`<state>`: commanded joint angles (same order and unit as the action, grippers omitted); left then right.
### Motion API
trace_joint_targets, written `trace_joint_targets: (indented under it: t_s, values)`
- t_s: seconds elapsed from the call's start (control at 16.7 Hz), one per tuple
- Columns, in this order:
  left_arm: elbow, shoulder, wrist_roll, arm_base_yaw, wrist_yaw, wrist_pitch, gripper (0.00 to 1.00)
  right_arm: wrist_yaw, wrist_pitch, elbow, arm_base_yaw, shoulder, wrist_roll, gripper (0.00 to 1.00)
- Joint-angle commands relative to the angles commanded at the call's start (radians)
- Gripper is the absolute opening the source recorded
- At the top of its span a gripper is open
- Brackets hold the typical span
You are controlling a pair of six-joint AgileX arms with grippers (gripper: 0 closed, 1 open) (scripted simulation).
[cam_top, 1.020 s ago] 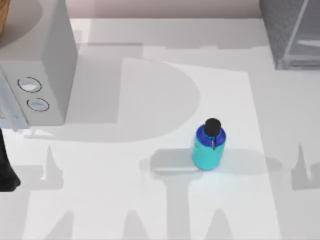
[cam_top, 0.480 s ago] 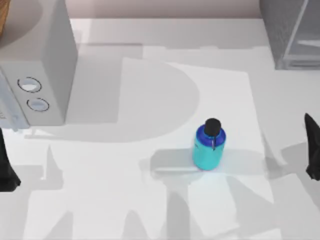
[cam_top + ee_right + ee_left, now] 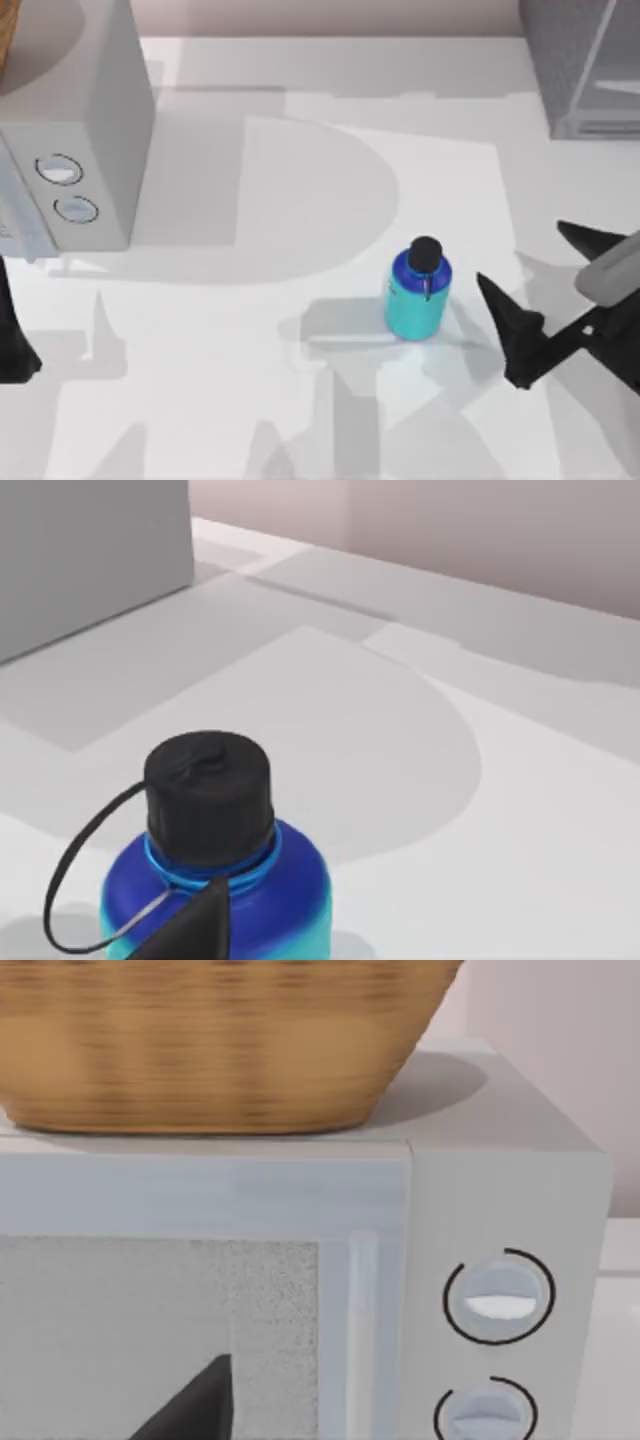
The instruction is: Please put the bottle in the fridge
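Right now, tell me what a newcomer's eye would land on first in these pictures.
The teal bottle stands upright near the table's middle, the one bright spot on pale ground. Just to its right, the right gripper comes in with fingers spread wide, not yet touching it. At far left sits a light grey box with two dials, a woven basket on top.
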<state>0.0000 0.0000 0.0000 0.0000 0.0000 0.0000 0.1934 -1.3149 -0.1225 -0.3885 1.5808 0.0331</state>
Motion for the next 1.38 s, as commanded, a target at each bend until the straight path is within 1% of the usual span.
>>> trace_joint_targets:
  t_s: [0.24,0.48,0.96,1.38]
  values:
    - [0.000,0.000,0.000,0.000,0.000,0.000,1.00,0.035,-0.242,-0.024,-0.070,0.308,0.006,1.00]
    - [0.000,0.000,0.000,0.000,0.000,0.000,1.00,0.054,-0.366,-0.037,-0.108,0.460,0.008,1.00]
    - [0.000,0.000,0.000,0.000,0.000,0.000,1.00,0.052,-0.365,-0.051,-0.112,0.476,0.008,1.00]
    - [0.000,0.000,0.000,0.000,0.000,0.000,1.00,0.000,-0.244,-0.252,-0.167,0.553,-0.003,1.00]
